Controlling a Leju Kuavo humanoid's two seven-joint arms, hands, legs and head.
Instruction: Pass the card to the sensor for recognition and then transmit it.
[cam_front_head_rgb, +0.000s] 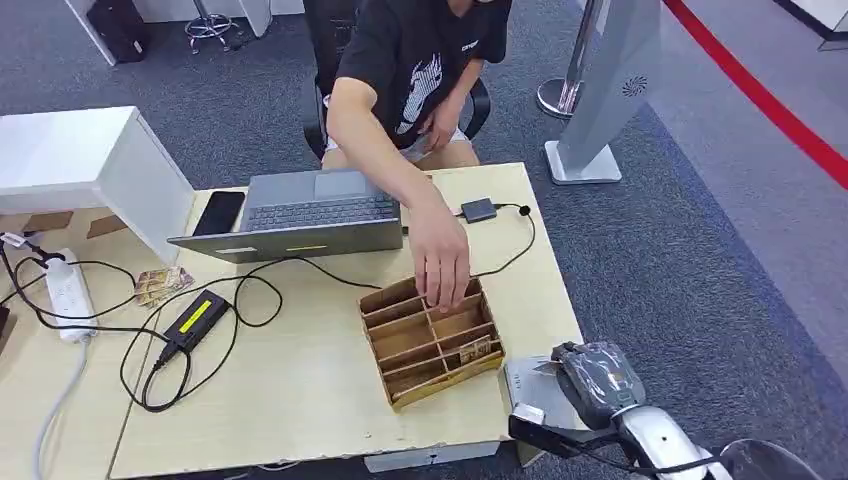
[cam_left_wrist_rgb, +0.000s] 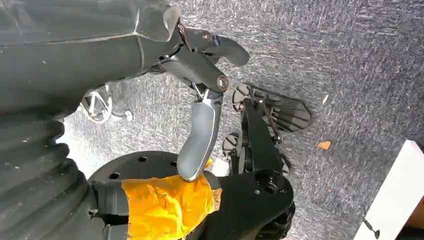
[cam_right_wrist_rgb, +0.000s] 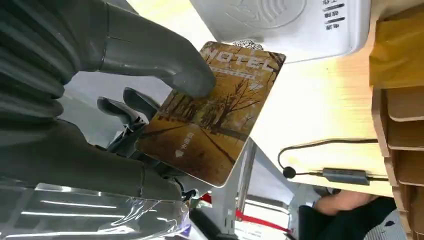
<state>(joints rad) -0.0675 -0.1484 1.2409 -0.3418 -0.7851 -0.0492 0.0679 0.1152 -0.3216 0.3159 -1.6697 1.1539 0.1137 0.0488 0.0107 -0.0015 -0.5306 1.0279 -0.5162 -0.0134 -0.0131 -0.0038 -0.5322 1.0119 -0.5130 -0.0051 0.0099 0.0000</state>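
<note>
The card (cam_right_wrist_rgb: 212, 117), a brown hotel key card printed with autumn trees, is pinched in the right hand (cam_right_wrist_rgb: 150, 100), thumb pressed on its face and darker fingers behind it, and its far edge hangs just over the near rim of the white sensor (cam_right_wrist_rgb: 285, 22) at the table's corner. So the pick-up looks done and the card is at the reader; whether it has been recognised I cannot tell, since nothing on the sensor shows a result. In the head view that hand (cam_front_head_rgb: 597, 375) sits over the pale reader (cam_front_head_rgb: 525, 385) beside the wooden divided tray (cam_front_head_rgb: 432, 340), where a person's hand (cam_front_head_rgb: 440, 255) reaches into a far compartment. What is left, by my judgement, is finishing the read and then handing the card on. The left hand (cam_left_wrist_rgb: 200, 90) hangs by the robot's side over grey carpet, holding nothing, its fingers loosely apart.
</note>
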